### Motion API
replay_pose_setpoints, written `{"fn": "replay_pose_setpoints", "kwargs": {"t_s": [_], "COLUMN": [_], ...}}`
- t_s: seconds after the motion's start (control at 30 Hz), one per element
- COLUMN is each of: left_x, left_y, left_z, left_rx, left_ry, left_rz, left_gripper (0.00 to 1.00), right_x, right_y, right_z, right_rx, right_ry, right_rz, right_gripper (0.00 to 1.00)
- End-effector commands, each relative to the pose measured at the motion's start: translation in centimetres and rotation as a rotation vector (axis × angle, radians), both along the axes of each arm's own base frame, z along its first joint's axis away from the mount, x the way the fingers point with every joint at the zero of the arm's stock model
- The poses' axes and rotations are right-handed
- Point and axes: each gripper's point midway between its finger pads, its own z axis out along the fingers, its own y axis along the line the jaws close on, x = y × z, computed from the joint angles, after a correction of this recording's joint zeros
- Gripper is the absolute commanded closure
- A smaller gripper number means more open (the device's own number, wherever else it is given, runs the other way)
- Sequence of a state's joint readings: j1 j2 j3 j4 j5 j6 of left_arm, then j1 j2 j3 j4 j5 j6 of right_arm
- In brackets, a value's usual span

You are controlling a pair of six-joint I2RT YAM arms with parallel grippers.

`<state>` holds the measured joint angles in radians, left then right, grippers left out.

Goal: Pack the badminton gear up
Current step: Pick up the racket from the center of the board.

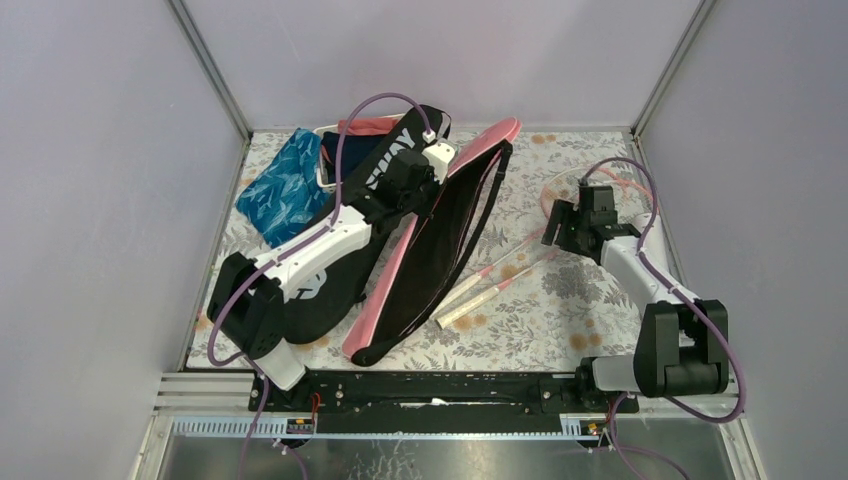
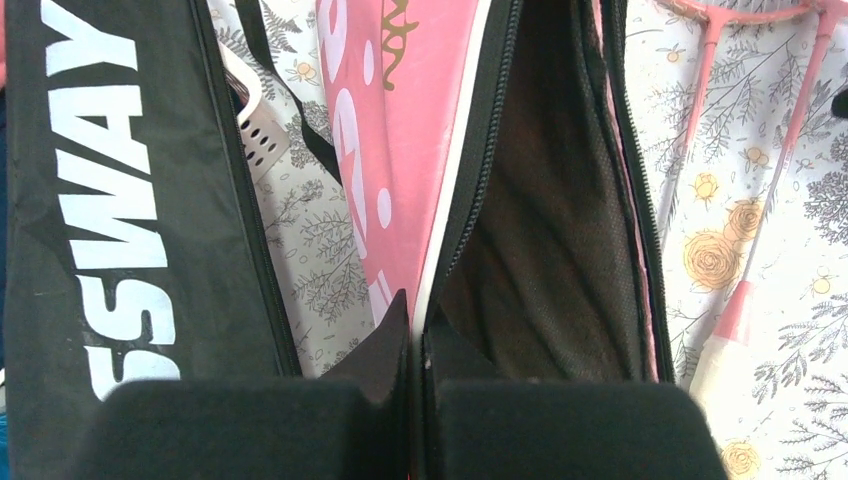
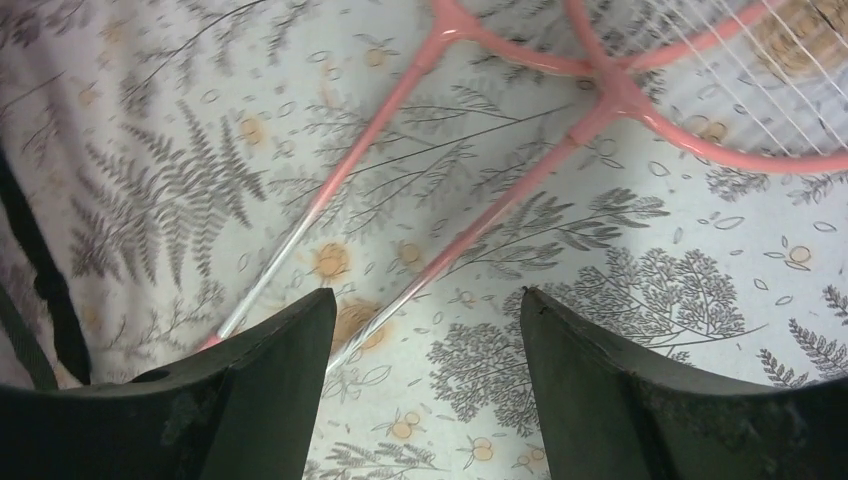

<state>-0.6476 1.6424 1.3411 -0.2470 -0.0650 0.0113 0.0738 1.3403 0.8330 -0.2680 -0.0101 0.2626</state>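
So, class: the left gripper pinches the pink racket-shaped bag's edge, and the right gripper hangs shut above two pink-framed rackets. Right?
One slip: the right gripper is open, fingers spread with nothing between, as the right wrist view shows. It hangs above the two pink-framed rackets, and the left gripper pinches the edge of the pink racket-shaped bag.

The pink bag (image 1: pixel 440 240) is held up by its edge, unzipped, its black inside showing. The black bag (image 1: pixel 340 290) with white letters lies just left of it. Two thin pink rackets (image 1: pixel 478 299) lie just right of it, side by side.
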Motion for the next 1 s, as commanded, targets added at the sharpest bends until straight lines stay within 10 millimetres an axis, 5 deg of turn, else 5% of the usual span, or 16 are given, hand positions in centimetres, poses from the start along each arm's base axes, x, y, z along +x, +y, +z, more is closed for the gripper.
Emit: {"fn": "replay_pose_setpoints", "kwargs": {"t_s": [0.0, 0.23, 0.63, 0.97], "left_x": [0.0, -0.1, -0.3, -0.4], "left_y": [-0.6, -0.9, -0.8, -0.6], "left_z": [1.9, 1.6, 2.0, 2.9], "left_rx": [-0.060, -0.083, -0.092, -0.103], "left_ry": [-0.051, -0.030, -0.038, -0.058], "left_rz": [-0.014, -0.006, -0.005, -0.006], "left_gripper": [1.00, 1.00, 1.00, 1.00], "right_x": [1.5, 2.3, 4.4, 4.8], "right_y": [-2.3, -4.3, -4.4, -4.7], "right_z": [-0.6, -3.4, -7.3, -9.0], "right_rx": [0.032, 0.093, 0.127, 0.125], "right_ry": [-0.036, 0.059, 0.146, 0.181], "right_rz": [-0.135, -0.219, -0.247, -0.253], "right_gripper": [0.26, 0.31, 0.38, 0.60]}}
